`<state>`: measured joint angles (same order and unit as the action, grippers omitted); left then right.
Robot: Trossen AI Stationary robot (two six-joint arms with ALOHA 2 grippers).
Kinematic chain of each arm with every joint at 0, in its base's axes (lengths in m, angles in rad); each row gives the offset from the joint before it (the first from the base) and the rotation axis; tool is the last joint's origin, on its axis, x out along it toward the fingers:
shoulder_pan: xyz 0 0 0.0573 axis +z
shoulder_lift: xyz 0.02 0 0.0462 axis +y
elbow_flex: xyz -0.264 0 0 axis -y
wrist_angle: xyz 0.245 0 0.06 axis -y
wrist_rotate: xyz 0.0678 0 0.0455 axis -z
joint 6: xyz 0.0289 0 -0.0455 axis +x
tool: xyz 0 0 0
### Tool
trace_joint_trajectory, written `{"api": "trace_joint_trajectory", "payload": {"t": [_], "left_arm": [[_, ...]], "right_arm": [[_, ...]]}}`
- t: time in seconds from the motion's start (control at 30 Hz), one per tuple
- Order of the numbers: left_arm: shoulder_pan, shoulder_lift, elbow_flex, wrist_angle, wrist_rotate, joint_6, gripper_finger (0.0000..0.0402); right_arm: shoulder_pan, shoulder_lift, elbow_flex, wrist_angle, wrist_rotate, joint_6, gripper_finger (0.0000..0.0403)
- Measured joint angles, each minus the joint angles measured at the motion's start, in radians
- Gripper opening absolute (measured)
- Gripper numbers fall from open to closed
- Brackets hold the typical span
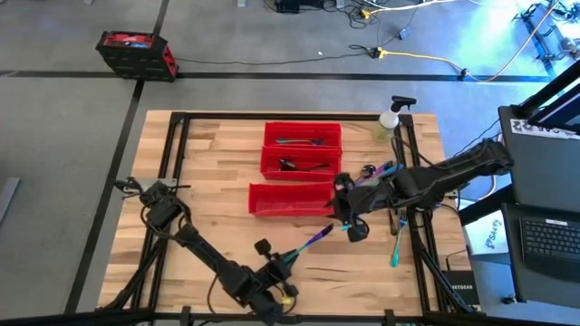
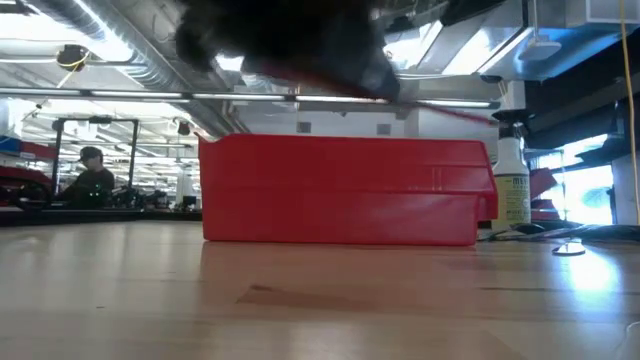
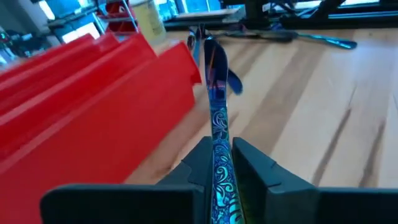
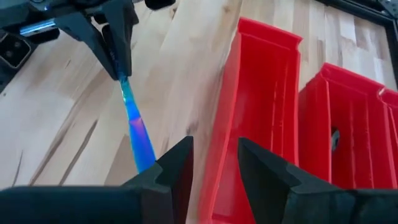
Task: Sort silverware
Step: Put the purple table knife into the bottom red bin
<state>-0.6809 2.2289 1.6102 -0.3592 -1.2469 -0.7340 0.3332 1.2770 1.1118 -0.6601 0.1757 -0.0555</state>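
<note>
My left gripper (image 1: pixel 288 260) is near the table's front edge, shut on an iridescent blue-purple piece of silverware (image 1: pixel 314 240) that points away toward the nearest red bin (image 1: pixel 290 199). My right gripper (image 1: pixel 352 228) hovers open at that bin's right end, and nothing is between its fingers (image 4: pixel 214 155). The held piece's free end (image 4: pixel 142 155) lies just beside one right finger; touching cannot be told. Two farther red bins (image 1: pixel 302 136) (image 1: pixel 299 163) each hold silverware. More pieces lie on the table under the right arm (image 1: pixel 376 170) and near the right edge (image 1: pixel 396 244). My left gripper pinches the patterned handle (image 3: pixel 219 140) of the piece between its two fingers. The fingers come nearly level from the table's near-left side and lie along the piece. The piece sticks straight out past the fingertips, lifted clear of the table, with its free end (image 3: pixel 205 43) toward the bins.
A clear spray bottle (image 1: pixel 390 122) stands at the far right corner behind the bins. A black frame runs around the tabletop (image 1: pixel 172 163). Bare wood lies left of the bins (image 1: pixel 217 181). A laptop (image 1: pixel 548 240) sits off the table's right side. A person (image 2: pixel 90 175) sits far behind.
</note>
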Motion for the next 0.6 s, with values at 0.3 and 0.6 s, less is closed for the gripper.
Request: {"api": "trace_joint_trajectory", "payload": {"t": [0.3, 0.6], "left_arm": [[0.086, -0.16, 0.013, -0.136, -0.024, 0.103, 0.0028], [0.177, -0.276, 0.011, -0.463, 0.098, 0.119, 0.0028]], "right_arm": [[0.0, -0.02, 0.0, -0.027, -0.002, 0.006, 0.0111], [0.001, -0.076, 0.0, -0.026, 0.181, 0.009, 0.0111]]}}
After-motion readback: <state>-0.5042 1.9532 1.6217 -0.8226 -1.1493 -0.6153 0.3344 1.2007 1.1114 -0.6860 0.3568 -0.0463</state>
